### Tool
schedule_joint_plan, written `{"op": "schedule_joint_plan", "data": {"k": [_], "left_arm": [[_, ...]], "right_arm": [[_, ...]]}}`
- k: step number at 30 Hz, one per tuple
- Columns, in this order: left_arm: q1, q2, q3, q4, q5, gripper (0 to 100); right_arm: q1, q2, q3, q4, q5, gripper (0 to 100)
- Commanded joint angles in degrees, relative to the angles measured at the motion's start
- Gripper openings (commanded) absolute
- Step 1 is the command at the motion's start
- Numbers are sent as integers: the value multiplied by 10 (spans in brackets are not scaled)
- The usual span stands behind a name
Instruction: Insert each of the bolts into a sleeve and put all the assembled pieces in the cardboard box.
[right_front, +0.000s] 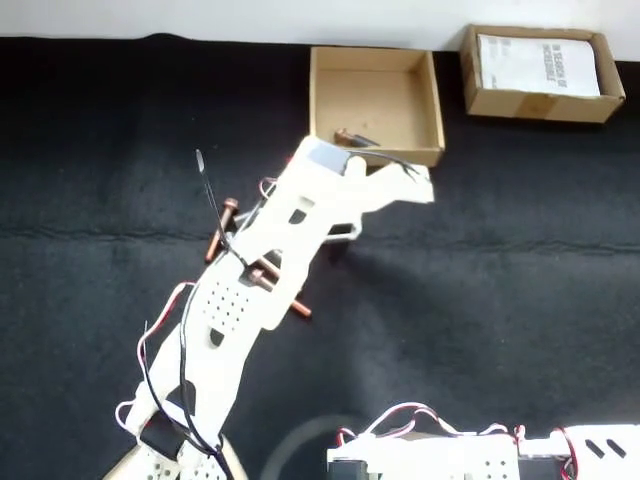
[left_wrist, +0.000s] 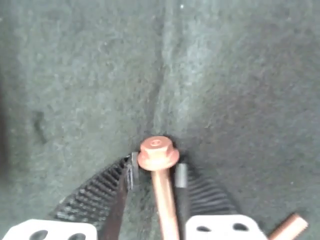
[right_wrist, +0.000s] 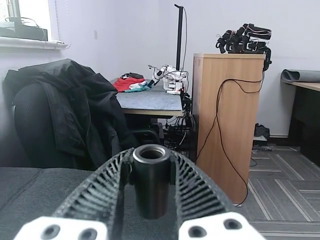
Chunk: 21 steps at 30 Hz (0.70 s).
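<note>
The left fingers are closing on a copper bolt, its head at their tips over the black tabletop. The right fingers grasp a black sleeve standing between them, its open end at their tips.

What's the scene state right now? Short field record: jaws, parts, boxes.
left gripper: jaws closing on a copper bolt, head outward, over the black mat
right gripper: jaws shut on a black sleeve, aimed at the room
loose bolts: at least three on the mat beside the left arm
cardboard box: open, one piece lying by its near wall
second box: right of it, paper on top
</note>
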Motion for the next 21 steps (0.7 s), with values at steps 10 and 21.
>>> {"op": "schedule_joint_plan", "data": {"k": [10, 21], "left_arm": [[1, -119, -119, 151, 122, 9], [46, -298, -119, 152, 281, 9]], "right_arm": [[-65, -15, 6, -7, 102, 9], [-264, -14, 81, -7, 150, 9]]}}
